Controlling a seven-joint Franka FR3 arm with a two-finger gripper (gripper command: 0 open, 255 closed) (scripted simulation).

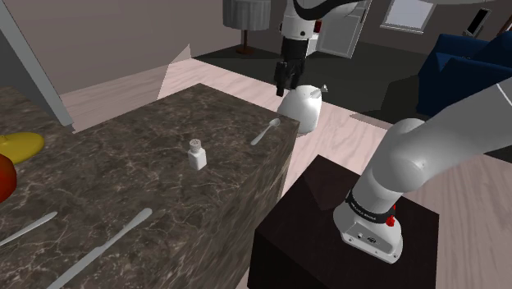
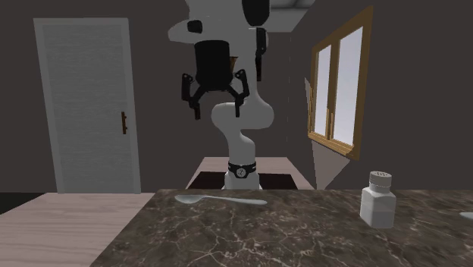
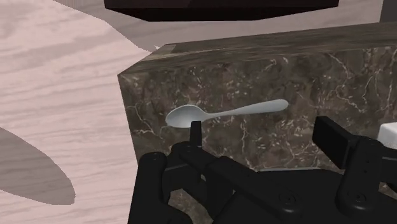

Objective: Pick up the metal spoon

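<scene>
Spoon (image 3: 219, 113) whole; shaker (image 3: 389, 132) partly behind gripper (image 3: 263, 130)

The smooth white tubular robot arm (image 1: 427, 148) is showing dark grey joints between its rounded segments. A black band (image 1: 367, 211) bearing small white lettering is circling the lowest link, with a small red spot (image 1: 393, 220) sitting beside it. The all-black two-finger gripper (image 1: 284, 87) is showing angular knuckles with round fasteners.

Arm (image 1: 427, 156) stretched up and out, hand (image 2: 216, 112) pointing down, fingers (image 3: 332, 137) spread apart.
</scene>
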